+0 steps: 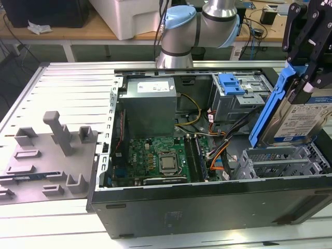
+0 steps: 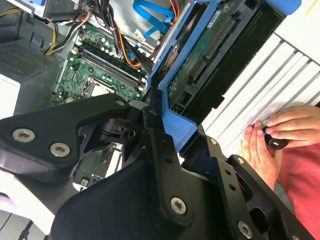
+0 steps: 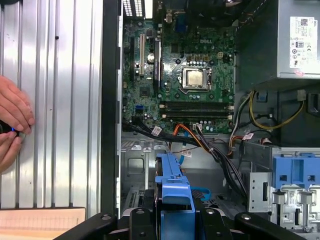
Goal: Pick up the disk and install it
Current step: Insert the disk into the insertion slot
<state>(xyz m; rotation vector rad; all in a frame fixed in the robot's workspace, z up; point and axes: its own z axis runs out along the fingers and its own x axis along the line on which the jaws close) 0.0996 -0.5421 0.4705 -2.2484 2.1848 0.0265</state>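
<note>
The disk, a silver drive with a white-and-blue label and blue side rails, hangs tilted on edge over the grey drive cage at the exterior view's right end of the open computer case. My black gripper is opening at its upper end. The second wrist view shows the disk's underside with its green circuit board, and the gripper at the blue rail. The first wrist view has the blue rail between the gripper fingers, above the case floor beside the cables.
Inside the case lie the motherboard, the grey power-supply box, cable bundles and a bare blue bracket in the upper bay. A grey fixture plate sits at the exterior view's left. A person's hands rest beside the case.
</note>
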